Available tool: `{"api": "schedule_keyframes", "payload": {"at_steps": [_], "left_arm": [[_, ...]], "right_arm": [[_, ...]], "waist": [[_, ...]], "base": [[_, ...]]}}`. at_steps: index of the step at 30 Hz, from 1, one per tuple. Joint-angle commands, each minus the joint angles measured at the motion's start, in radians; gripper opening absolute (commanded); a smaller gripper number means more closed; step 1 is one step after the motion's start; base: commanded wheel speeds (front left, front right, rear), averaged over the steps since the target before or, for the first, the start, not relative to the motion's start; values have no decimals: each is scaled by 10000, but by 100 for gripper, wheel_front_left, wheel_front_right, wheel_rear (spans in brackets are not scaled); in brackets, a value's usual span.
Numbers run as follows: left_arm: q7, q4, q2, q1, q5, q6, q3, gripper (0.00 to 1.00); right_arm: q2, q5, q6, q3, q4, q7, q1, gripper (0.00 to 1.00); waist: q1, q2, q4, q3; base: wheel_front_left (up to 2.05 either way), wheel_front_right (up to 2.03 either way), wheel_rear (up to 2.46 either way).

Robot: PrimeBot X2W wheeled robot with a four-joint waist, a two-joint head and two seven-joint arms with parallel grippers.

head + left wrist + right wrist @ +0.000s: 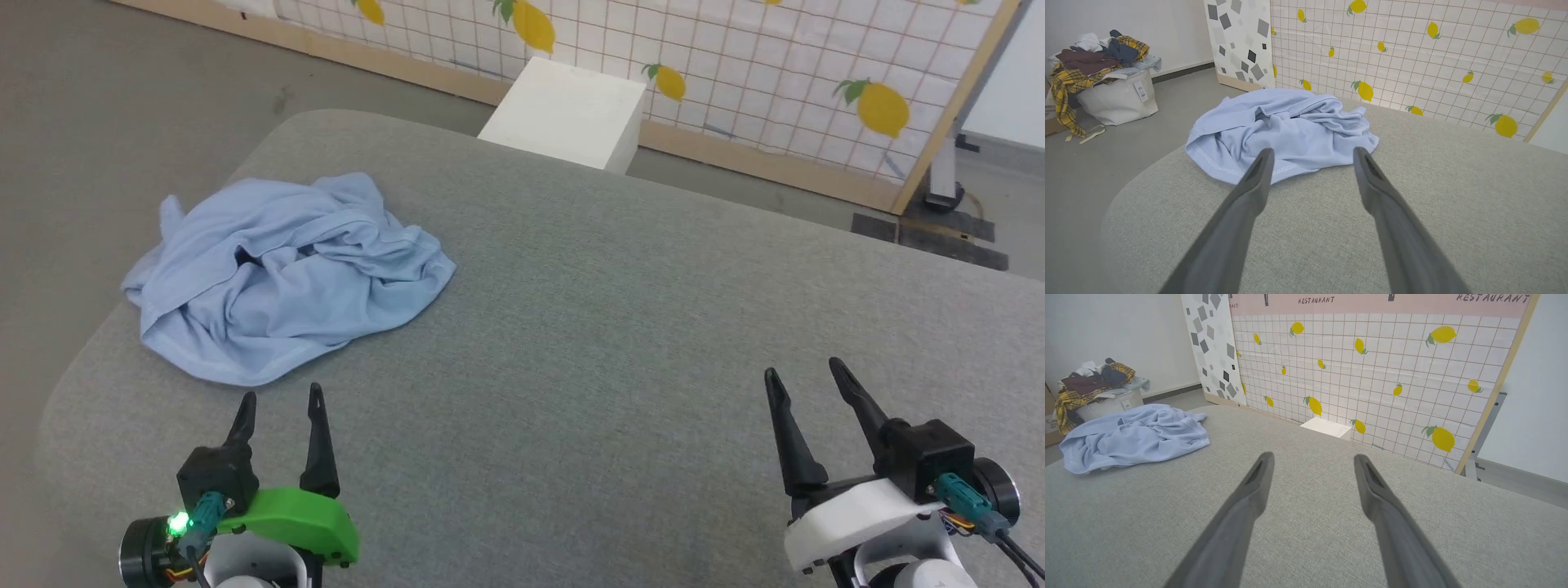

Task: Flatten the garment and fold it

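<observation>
Pointing forward over the near part of the grey padded table (612, 327), the left gripper (282, 394) and right gripper (802, 368) both stand wide open, nothing held. Light blue shirt (286, 278) lies crumpled in a heap on the table's left side, just ahead of the left gripper, not touching; well apart from the right gripper. Beyond the table: white box (571, 110), then lemon-print screen (775, 65).

garment (277, 278) folds hidden, lemon screen (735, 73) cropped
</observation>
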Motion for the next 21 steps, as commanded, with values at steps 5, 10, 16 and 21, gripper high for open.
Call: {"api": "schedule_keyframes", "payload": {"at_steps": [5,10,16,21], "left_arm": [[-177,125,116,151,-213,105,-3,100],[-282,219,142,158,-341,150,1,100],[-405,275,161,186,-462,234,22,100],[-509,320,152,202,-556,299,36,100]], "right_arm": [[14,111,-10,8,58,-160,-60,100],[15,157,-10,25,69,-233,-52,100],[16,189,-11,52,57,-309,-59,100],[17,175,-12,64,21,-351,-57,100]], "waist": [[0,0,309,-27],[0,0,571,-42],[0,0,849,-12],[0,0,1095,29]], "base": [[0,0,0],[0,0,0],[0,0,0],[0,0,0]]}}
